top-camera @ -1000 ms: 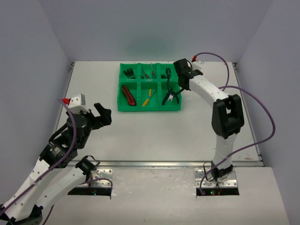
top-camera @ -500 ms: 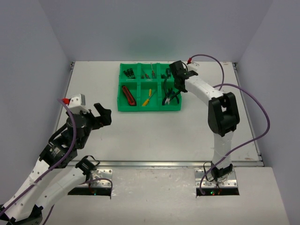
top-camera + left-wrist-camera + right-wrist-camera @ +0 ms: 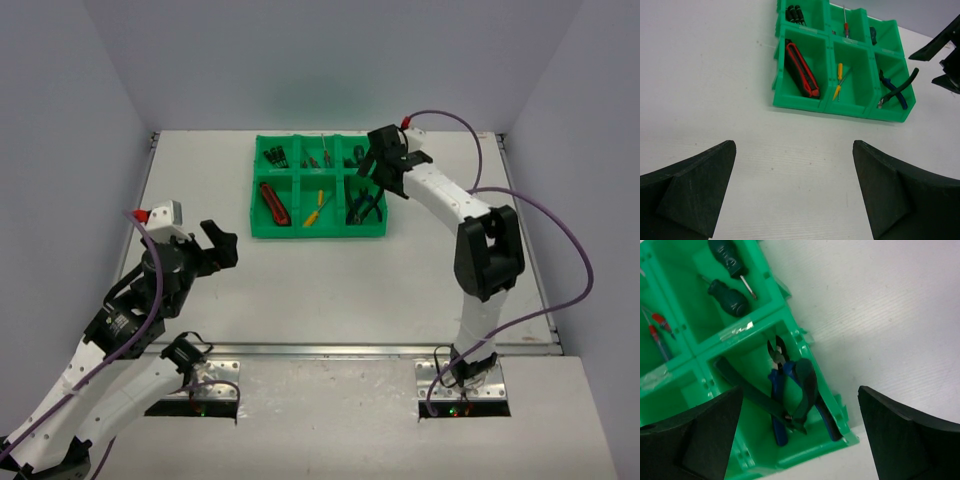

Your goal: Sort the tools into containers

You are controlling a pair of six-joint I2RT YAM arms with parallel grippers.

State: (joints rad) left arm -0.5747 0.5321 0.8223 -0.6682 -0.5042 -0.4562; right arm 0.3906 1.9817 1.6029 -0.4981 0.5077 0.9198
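Your left tool is open wide and holds nothing. It hangs over the flat white surface, well apart from the bright green square plastic tray, off to the tray's near left. In the left wrist view you see its two black fingers far apart, with only the surface between them.

Your right tool is open too, and nothing is in it. It hangs over the right side of the tray, above the near right box.

The tray sits at the far middle of the surface. It has six open boxes, in two rows of three.

In the near row:
- The left box holds the red-and-black utility knife, lying flat.
- The middle box holds two yellow-handled screwdrivers.
- The right box holds the blue-handled pliers and the dark green-handled pliers, piled on each other. One dark handle sticks out over the rim.

In the far row:
- The left box holds small black-handled screwdrivers.
- The middle box holds thin red-handled screwdrivers.
- The right box holds two stubby dark green screwdrivers, side by side.
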